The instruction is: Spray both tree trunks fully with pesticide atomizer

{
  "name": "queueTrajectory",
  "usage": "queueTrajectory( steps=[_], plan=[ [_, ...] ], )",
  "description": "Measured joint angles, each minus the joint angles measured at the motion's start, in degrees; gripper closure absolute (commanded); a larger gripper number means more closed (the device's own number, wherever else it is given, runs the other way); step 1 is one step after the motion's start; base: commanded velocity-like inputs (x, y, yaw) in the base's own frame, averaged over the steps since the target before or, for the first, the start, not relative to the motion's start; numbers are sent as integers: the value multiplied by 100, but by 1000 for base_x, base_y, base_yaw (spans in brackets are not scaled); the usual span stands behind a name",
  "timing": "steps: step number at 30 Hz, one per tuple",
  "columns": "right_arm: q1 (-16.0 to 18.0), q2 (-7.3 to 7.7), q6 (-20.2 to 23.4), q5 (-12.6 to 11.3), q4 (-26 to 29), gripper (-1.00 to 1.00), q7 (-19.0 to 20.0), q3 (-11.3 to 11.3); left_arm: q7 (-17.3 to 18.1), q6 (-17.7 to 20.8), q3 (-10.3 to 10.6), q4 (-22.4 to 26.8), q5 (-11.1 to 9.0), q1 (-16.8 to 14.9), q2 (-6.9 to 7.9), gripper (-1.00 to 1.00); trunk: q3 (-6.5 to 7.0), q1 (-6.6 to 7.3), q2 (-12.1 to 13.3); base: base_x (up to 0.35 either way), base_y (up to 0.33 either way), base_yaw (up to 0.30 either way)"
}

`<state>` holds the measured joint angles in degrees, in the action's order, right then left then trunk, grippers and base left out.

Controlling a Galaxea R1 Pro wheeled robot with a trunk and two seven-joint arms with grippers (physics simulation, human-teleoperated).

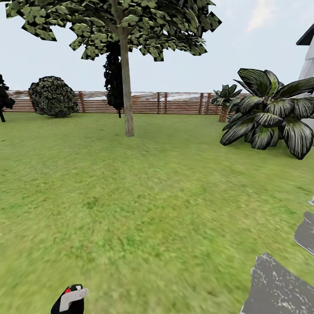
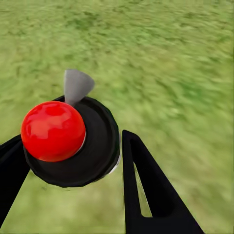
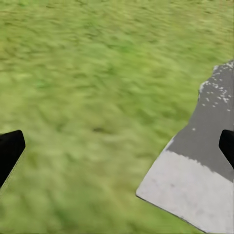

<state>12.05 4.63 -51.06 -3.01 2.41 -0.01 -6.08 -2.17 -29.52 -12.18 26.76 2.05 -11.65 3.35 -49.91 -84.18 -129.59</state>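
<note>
The pesticide atomizer (image 2: pixel 68 146) has a black round top, a red ball knob and a grey nozzle. My left gripper (image 2: pixel 70 144) is shut on it, one black finger on each side, above grass. Its black head with a grey lever and red spot (image 1: pixel 69 300) pokes up at the lower left of the head view. One tree stands ahead on the lawn, its bare beige trunk (image 1: pixel 127 100) straight, with foliage high up. My right gripper (image 3: pixel 117 148) is open and holds nothing, hanging over grass beside a stepping stone.
Grey stepping stones (image 1: pixel 279 288) lie at the lower right, one under the right gripper (image 3: pixel 195 180). A brown slat fence (image 1: pixel 174 103) closes the far side. A round bush (image 1: pixel 53 97), a large-leaved plant (image 1: pixel 270 115) and a short palm (image 1: pixel 224 102) stand near it.
</note>
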Motion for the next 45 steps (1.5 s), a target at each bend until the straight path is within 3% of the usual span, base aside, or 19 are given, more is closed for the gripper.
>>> queueTrajectory(
  steps=[45],
  plan=[
    [-1, -1, -2, 0, 0, -100, 0, 2, 0, 0, 0, 0, 0, 0, 0, 100, 0, 0, 1, 340, 0, 0]
  ],
)
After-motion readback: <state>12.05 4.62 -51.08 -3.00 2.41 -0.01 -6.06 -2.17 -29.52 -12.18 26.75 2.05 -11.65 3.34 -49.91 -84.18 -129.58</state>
